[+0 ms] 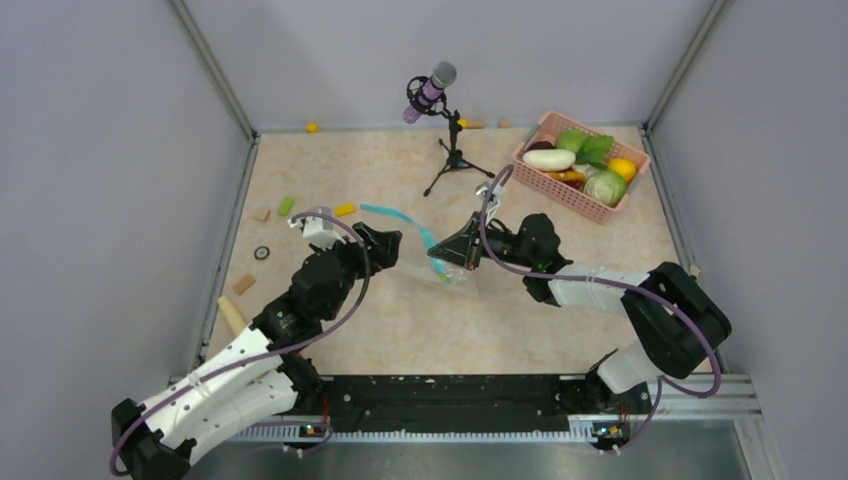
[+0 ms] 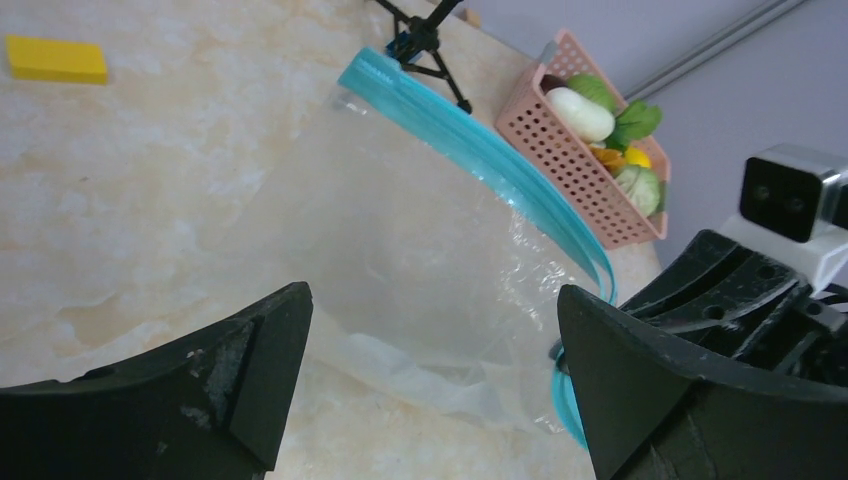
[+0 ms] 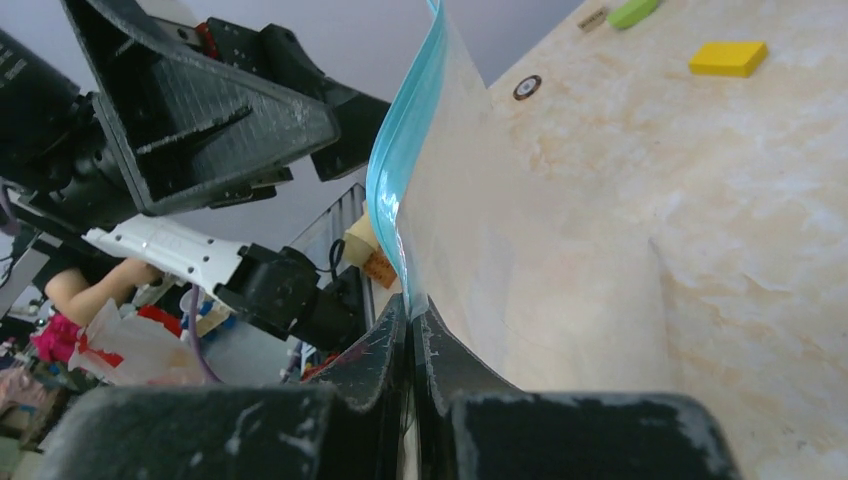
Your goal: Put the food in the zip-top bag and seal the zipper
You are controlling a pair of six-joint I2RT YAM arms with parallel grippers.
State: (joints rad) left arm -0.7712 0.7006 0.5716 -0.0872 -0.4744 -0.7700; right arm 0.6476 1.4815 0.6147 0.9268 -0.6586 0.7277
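Note:
The zip-top bag (image 1: 450, 272) hangs clear and crinkly over the table's middle, and its light blue zipper (image 1: 405, 220) rises from it in an arc. My right gripper (image 3: 410, 310) is shut on the zipper (image 3: 398, 170) at one end and holds the bag (image 3: 520, 260) up. My left gripper (image 2: 432, 300) stands open, its jaws wide apart over the bag (image 2: 420, 230) with nothing between them, just left of the zipper (image 2: 480, 150). The food (image 1: 585, 160) lies heaped in the pink basket (image 1: 562, 196) at the back right: a white vegetable, green leaves, cabbage and yellow fruit.
A microphone on a black tripod (image 1: 445, 125) stands at the back centre, just behind the bag. Small bits lie scattered at the left: a yellow block (image 1: 344, 209), a green piece (image 1: 286, 205) and tan blocks (image 1: 244, 284). Grey walls close in three sides.

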